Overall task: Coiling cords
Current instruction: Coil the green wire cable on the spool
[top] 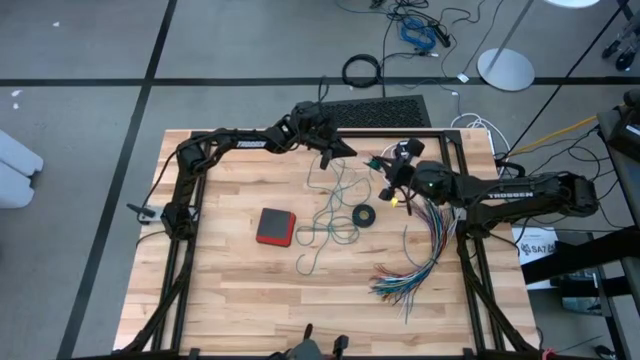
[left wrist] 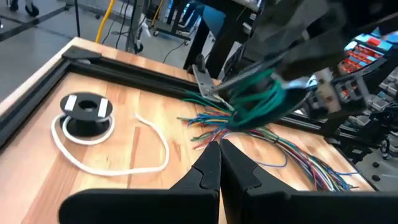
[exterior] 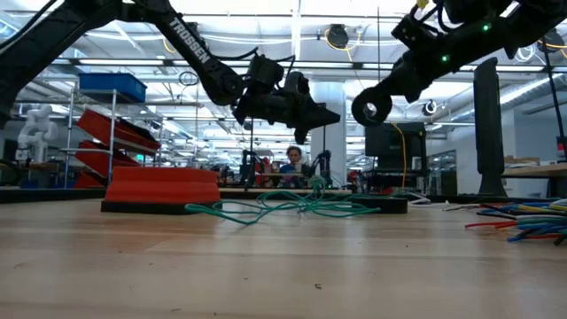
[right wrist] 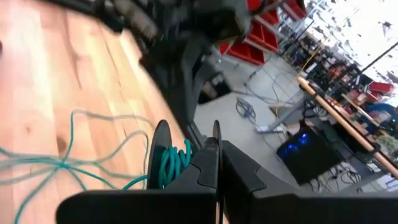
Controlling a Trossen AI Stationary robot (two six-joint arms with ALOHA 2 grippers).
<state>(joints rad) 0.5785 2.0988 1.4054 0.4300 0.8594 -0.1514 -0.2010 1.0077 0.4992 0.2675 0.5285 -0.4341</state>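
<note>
while aloft, both hands [top: 345, 150] [top: 385, 180] shut

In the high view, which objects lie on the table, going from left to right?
Red block → loose teal-green cord → small black ring → fanned bundle of multicoloured wires.

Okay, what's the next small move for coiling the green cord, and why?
Probably turn the right tool so its raised black spool takes another wrap of the thin teal-green cord: only a few turns sit on it, while most of the cord lies loose on the wooden table. The shut left tool hovers nearby.
</note>
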